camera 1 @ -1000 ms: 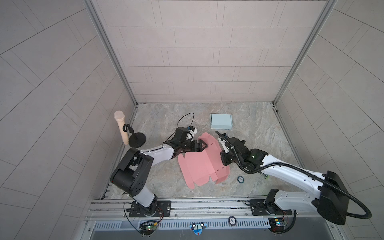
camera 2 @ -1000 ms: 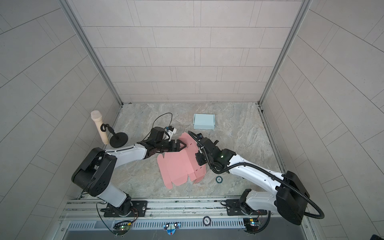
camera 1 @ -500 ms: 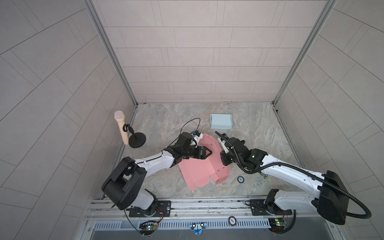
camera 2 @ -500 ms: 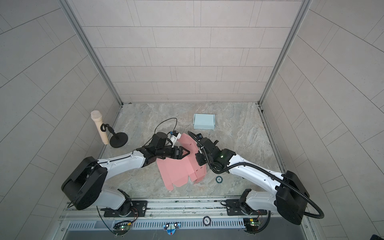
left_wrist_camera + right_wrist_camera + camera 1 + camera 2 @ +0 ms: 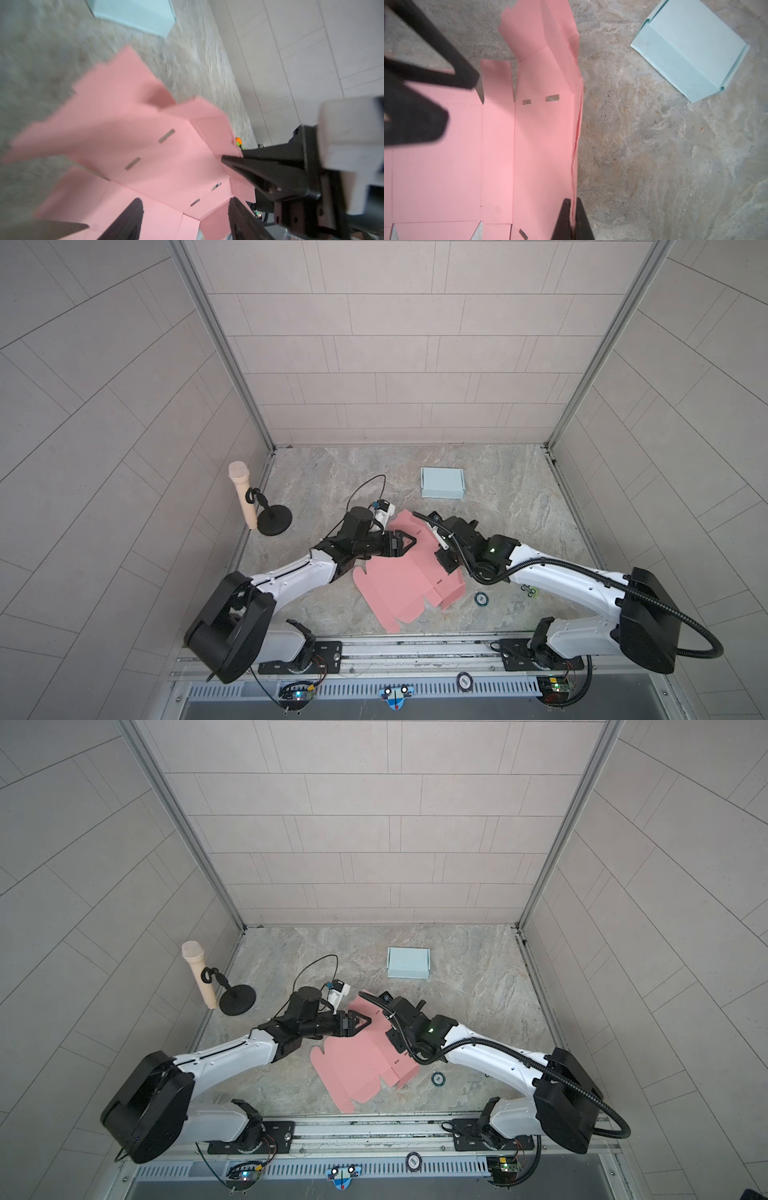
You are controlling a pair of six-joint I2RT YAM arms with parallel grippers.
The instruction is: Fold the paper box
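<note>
The pink paper box (image 5: 399, 585) (image 5: 353, 1065) lies mostly unfolded in the middle of the table, its right side panel raised. My right gripper (image 5: 441, 560) (image 5: 395, 1042) (image 5: 573, 207) is shut on the edge of that raised panel. In the left wrist view its black finger (image 5: 239, 164) shows against the pink sheet (image 5: 166, 162). My left gripper (image 5: 409, 541) (image 5: 361, 1022) (image 5: 185, 218) hovers open over the box's far left part, with nothing between its fingers. The right wrist view shows the left gripper (image 5: 460, 101) above the sheet (image 5: 498, 155).
A folded light blue box (image 5: 441, 483) (image 5: 408, 963) (image 5: 133, 14) (image 5: 691, 52) sits behind the pink one. A microphone on a black stand (image 5: 273, 520) stands at the left wall. A small round disc (image 5: 481, 598) and a green bit (image 5: 530, 591) lie right of the pink box.
My left gripper has stayed at about the same spot over the pink box. The right gripper has kept its hold and moved a little left.
</note>
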